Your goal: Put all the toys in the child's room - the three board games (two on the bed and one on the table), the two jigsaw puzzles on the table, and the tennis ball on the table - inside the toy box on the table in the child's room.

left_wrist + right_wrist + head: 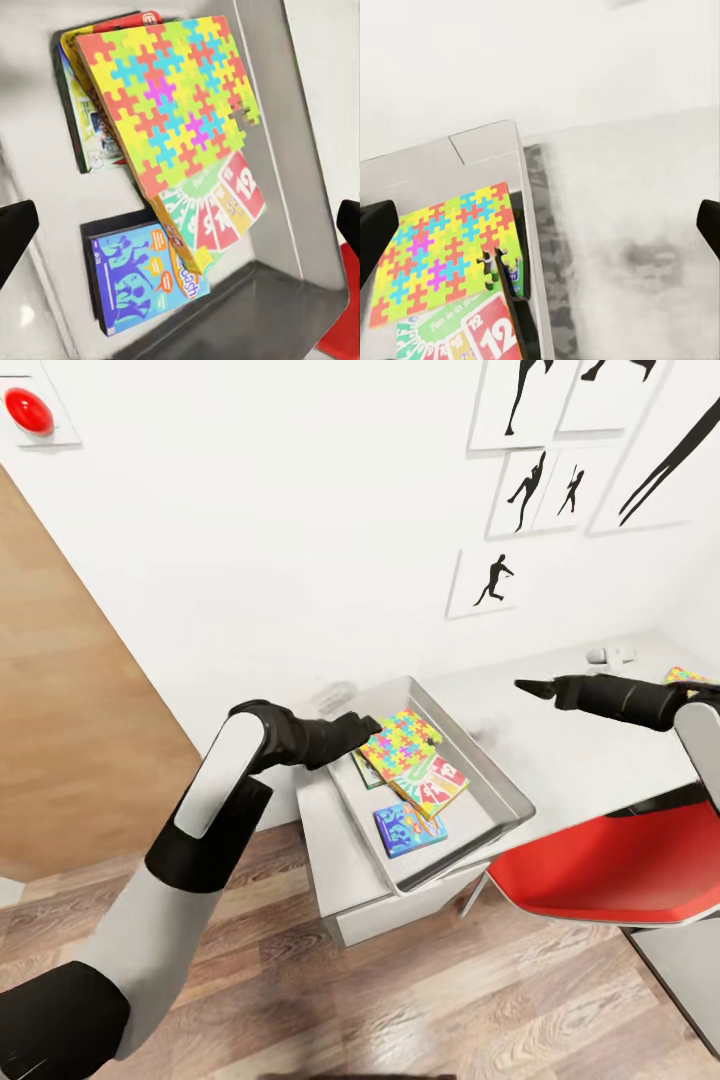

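1. The left tool is open above the bin.
2. The puzzle lies tilted on the games; it may slide.
3. The right tool is open; the second puzzle waits on the worktop.

You are seeing the jigsaw puzzle lying atop board games in the toy box, on the table's left end.

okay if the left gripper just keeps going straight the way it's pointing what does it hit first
Most likely the jigsaw puzzle lying tilted on the board games in the toy box; the left gripper, fingers open, points straight at it. Depth is uncertain.
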Motion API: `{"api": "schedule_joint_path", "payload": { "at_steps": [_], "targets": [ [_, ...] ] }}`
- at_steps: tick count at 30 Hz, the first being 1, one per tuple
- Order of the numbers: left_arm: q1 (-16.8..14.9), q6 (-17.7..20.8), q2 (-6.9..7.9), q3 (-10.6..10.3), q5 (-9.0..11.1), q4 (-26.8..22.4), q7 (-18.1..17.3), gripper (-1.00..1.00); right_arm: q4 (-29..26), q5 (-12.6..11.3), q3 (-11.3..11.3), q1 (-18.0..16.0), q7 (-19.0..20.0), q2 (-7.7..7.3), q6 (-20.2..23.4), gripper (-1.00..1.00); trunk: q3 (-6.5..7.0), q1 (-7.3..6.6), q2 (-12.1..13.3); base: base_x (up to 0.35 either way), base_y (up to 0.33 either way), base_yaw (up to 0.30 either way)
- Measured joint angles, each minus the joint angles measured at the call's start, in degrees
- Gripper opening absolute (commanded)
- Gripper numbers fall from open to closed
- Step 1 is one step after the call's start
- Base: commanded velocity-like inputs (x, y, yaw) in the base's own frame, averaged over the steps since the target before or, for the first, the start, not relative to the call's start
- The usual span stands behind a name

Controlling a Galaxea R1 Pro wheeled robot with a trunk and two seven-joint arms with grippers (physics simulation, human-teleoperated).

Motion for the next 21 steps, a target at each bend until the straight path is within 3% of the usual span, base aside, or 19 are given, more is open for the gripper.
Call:
{"api": "schedule_joint_path", "payload": {
  "at_steps": [2, 3, 5, 6, 8, 11, 13, 14, 16, 17, 19, 21],
  "targets": [
    [0.88, -0.32, -1.32, -2.02, -0.09, -0.90, -0.08, 1.00, -2.91, -0.10, -3.22, 2.58, 0.04, -0.32, 0.30, 1.00, 0.00, -0.01, -0.01, 0.000, 0.000, 0.000],
    [0.89, -0.30, -1.34, -2.07, -0.13, -0.91, -0.08, 1.00, -2.95, -0.12, -3.27, 2.63, 0.04, -0.33, 0.31, 1.00, 0.00, 0.00, 0.00, 0.000, 0.000, 0.000],
    [1.41, -1.06, -2.46, -4.76, -0.18, -1.49, -0.22, 1.00, -5.04, -0.15, -5.65, 4.81, 0.01, -0.55, 1.36, 1.00, 0.00, -0.01, -0.01, 0.000, 0.000, 0.000],
    [1.42, -1.05, -2.47, -4.82, -0.22, -1.49, -0.22, 1.00, -5.08, -0.17, -5.68, 4.85, 0.01, -0.55, 1.39, 1.00, 0.00, 0.00, 0.00, 0.000, 0.000, 0.000],
    [1.65, -2.92, -3.22, -8.13, -0.24, -1.88, -0.34, 1.00, -6.49, -0.14, -7.56, 6.35, -0.07, -0.70, 3.36, 1.00, 0.00, -0.01, -0.01, 0.000, 0.000, 0.000],
    [1.60, -4.27, -3.50, -10.04, -0.32, -2.03, -0.39, 1.00, -7.01, -0.28, -8.69, 6.92, -0.31, -0.77, 4.60, 1.00, 0.00, 0.00, 0.00, 0.000, 0.000, 0.000],
    [1.19, -7.06, -3.87, -13.47, -0.40, -2.23, -0.43, 1.00, -7.64, -0.26, -11.90, 7.69, -0.65, -0.70, 7.08, 1.00, 0.00, 0.00, -0.01, 0.000, 0.000, 0.000],
    [1.18, -7.10, -3.87, -13.53, -0.42, -2.23, -0.43, 1.00, -7.65, -0.33, -11.96, 7.71, -0.66, -0.69, 7.13, 1.00, 0.00, 0.00, 0.00, 0.000, 0.000, 0.000],
    [0.47, -9.57, -4.12, -16.26, -0.45, -2.35, -0.45, 1.00, -8.15, -0.14, -15.79, 8.23, -1.19, -0.36, 8.85, 1.00, 0.00, -0.01, -0.01, 0.000, 0.000, 0.000],
    [0.45, -9.60, -4.13, -16.30, -0.46, -2.35, -0.46, 1.00, -8.16, -0.23, -15.86, 8.24, -1.20, -0.35, 8.89, 1.00, 0.00, 0.00, 0.00, 0.000, 0.000, 0.000],
    [-0.36, -11.35, -4.32, -18.11, -0.48, -2.43, -0.40, 1.00, -8.50, -0.11, -18.92, 8.58, -1.87, -0.03, 10.01, 1.00, 0.00, 0.00, -0.01, 0.000, 0.000, 0.000],
    [-0.37, -11.37, -4.32, -18.14, -0.48, -2.43, -0.40, 1.00, -8.50, -0.17, -18.97, 8.59, -1.89, -0.02, 10.04, 1.00, 0.00, 0.00, 0.00, 0.000, 0.000, 0.000]
  ]
}}
